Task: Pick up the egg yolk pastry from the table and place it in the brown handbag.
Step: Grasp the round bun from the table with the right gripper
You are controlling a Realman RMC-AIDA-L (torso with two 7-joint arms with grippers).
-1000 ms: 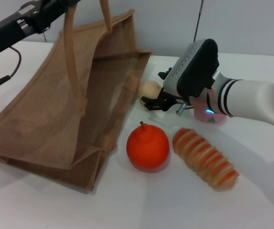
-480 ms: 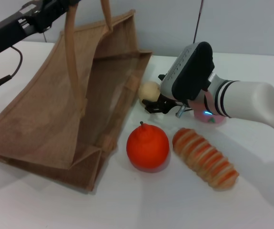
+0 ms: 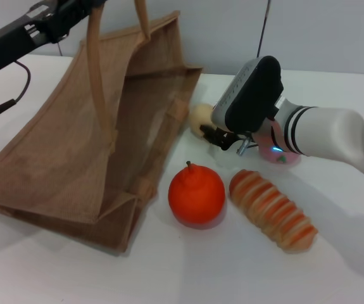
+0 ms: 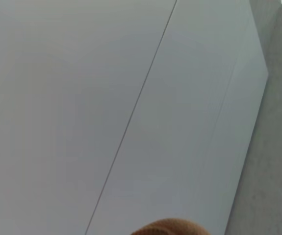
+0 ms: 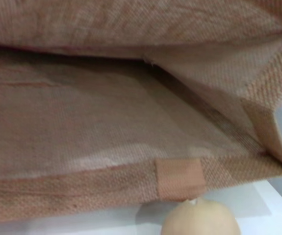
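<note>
The egg yolk pastry (image 3: 200, 118) is a small pale cream ball on the white table, right beside the open mouth of the brown handbag (image 3: 74, 145). My right gripper (image 3: 218, 136) is low over the table, just to the right of the pastry and very close to it. In the right wrist view the pastry (image 5: 200, 219) lies near the camera, with the handbag's open inside (image 5: 96, 112) behind it. My left gripper (image 3: 68, 14) is at the top left, shut on the bag's handle (image 3: 93, 69) and holding it up. A bit of that handle (image 4: 169, 228) shows in the left wrist view.
An orange fruit (image 3: 196, 193) sits in front of the gripper. A long orange-striped bread (image 3: 272, 210) lies to its right. A pink bun (image 3: 278, 151) is partly hidden behind my right wrist. A black cable (image 3: 7, 101) runs at the far left.
My right gripper has shifted slightly, its tip now closer beside the pastry. The pastry, the bag and the left arm have stayed where they were.
</note>
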